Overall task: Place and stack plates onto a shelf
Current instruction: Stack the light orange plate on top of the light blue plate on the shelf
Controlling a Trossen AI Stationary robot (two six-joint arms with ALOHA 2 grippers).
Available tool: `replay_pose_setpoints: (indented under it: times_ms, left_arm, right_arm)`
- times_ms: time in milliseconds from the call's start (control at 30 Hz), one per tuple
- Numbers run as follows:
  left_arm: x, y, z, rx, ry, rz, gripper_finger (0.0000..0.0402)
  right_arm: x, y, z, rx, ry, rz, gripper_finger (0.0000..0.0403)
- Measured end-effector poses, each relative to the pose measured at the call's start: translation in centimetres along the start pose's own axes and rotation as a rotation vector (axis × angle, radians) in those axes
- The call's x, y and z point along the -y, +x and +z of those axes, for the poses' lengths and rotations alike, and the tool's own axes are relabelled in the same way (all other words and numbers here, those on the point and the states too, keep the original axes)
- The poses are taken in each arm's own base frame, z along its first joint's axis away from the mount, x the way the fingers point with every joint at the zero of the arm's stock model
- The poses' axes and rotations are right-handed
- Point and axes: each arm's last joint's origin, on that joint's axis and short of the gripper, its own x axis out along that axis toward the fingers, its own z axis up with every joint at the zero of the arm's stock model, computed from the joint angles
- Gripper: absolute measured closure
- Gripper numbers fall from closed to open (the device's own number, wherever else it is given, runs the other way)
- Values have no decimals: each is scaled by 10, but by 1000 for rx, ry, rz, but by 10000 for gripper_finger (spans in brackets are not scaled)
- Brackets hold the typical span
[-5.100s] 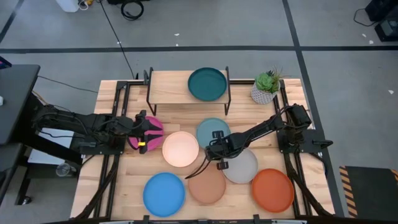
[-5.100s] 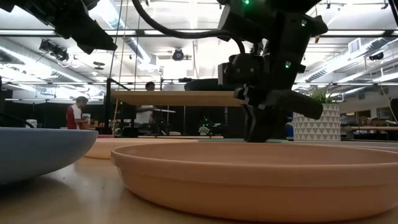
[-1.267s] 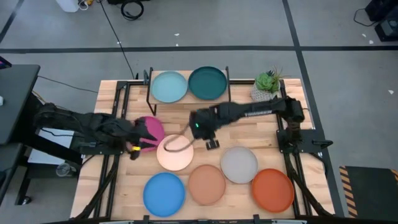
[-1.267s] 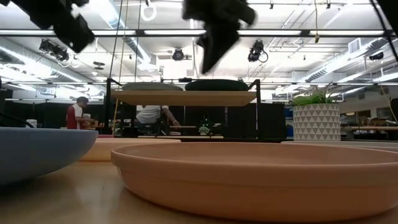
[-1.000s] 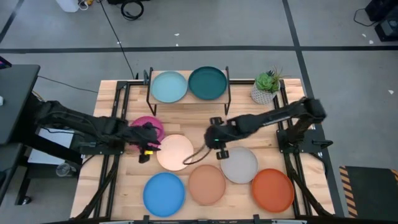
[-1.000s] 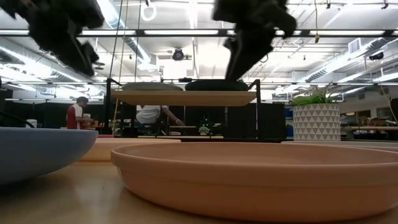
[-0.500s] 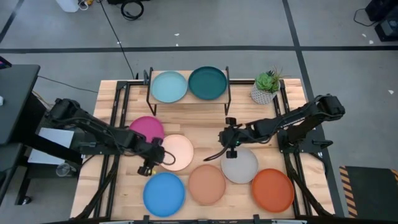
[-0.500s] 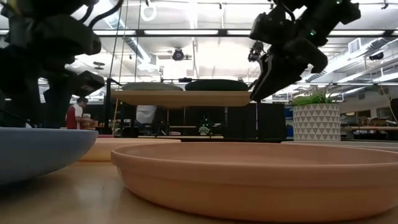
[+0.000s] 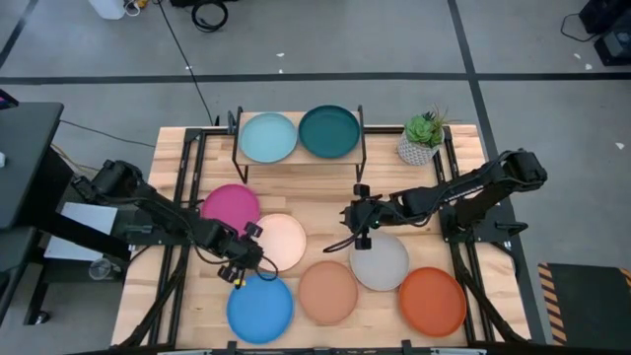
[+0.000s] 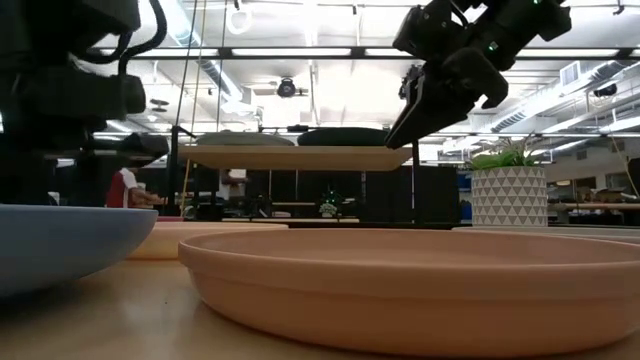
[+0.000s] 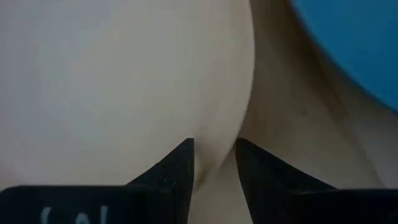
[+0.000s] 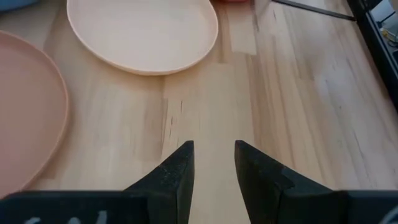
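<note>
Two plates (image 9: 299, 135) on shelf (image 9: 252, 161); any writing is unreadable.

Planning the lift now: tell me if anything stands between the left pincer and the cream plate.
Nothing visible does. The left pincer is at the cream plate's near-left edge, its rim between the open fingers in the wrist view. The bright blue plate lies beside, apart.

The left gripper (image 9: 244, 264) hides the cream plate's (image 9: 283, 240) near rim, perhaps gripped.
</note>
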Motion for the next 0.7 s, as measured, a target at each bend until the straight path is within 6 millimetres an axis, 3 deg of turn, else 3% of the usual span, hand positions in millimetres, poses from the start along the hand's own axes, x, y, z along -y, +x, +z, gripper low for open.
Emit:
replay_pose_setpoints:
  times_ms: [300,533,700]
  left_arm:
    - [-1,-3,12,48,94,75,385]
    - [-26,-26,46,146,102,67,386]
    - [-59,-54,68,200,62,87,386]
  right_arm:
    - [4,1,0,-1,10,15,281]
    - [14,1,-1,-9,52,-26,281]
    - [26,-16,-4,-48,108,-120,281]
